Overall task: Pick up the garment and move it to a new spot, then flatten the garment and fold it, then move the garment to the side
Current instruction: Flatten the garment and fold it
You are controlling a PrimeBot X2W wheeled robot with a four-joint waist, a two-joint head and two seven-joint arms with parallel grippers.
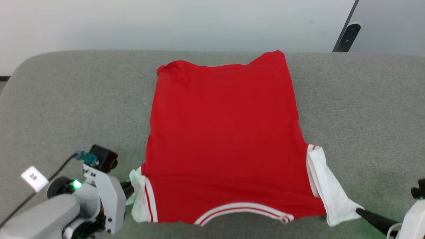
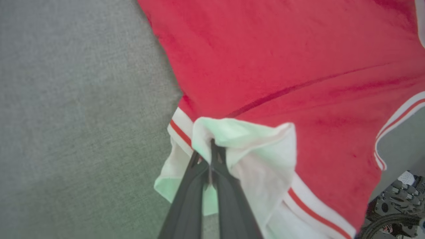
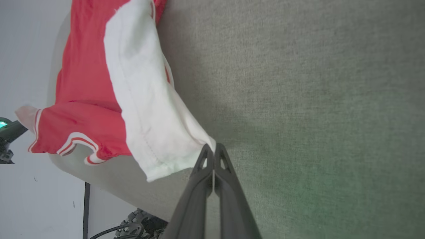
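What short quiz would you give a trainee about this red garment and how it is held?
1. True or false: black letters show on the garment.
2. The left gripper has its jaws shut on: A) the far hem, B) a white sleeve, C) nothing.
3. Which garment edge lies nearest the robot in the head view?
Key: 1 false; 2 B; 3 the striped neckline.
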